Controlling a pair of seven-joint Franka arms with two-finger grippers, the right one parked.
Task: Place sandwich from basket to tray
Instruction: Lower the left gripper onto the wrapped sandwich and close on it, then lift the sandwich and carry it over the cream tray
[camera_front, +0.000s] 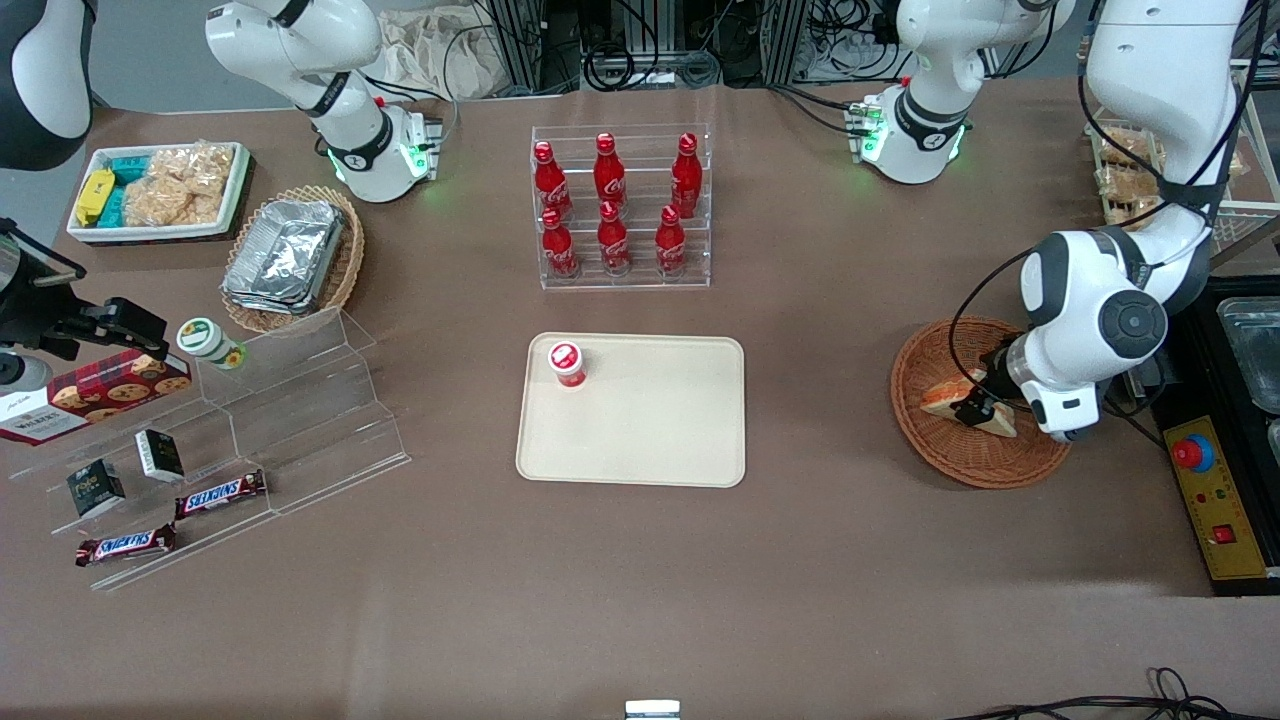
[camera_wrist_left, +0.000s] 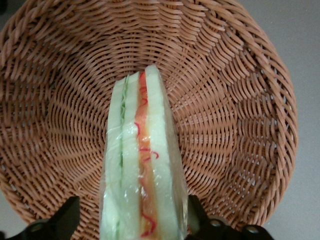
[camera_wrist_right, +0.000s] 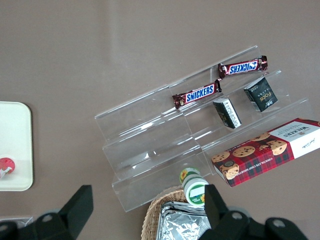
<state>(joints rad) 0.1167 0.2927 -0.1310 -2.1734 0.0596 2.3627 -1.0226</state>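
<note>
The sandwich (camera_front: 943, 396), a wrapped wedge of pale bread with orange-red and green layers, lies in the round reddish-brown wicker basket (camera_front: 935, 455) toward the working arm's end of the table. My left gripper (camera_front: 975, 408) is down in the basket, open, with one finger on each side of the sandwich. In the left wrist view the sandwich (camera_wrist_left: 142, 165) stands on edge between the fingers (camera_wrist_left: 67, 212) over the basket weave (camera_wrist_left: 225, 100); one finger is close against the wrap, the other stands apart from it. The beige tray (camera_front: 650, 440) lies mid-table.
A red-capped bottle (camera_front: 567, 363) stands on the tray's corner farther from the front camera. A clear rack of red cola bottles (camera_front: 620, 205) stands farther from the camera than the tray. A yellow control box (camera_front: 1215, 500) lies beside the basket. A clear stepped shelf with snacks (camera_front: 250, 440) stands toward the parked arm's end.
</note>
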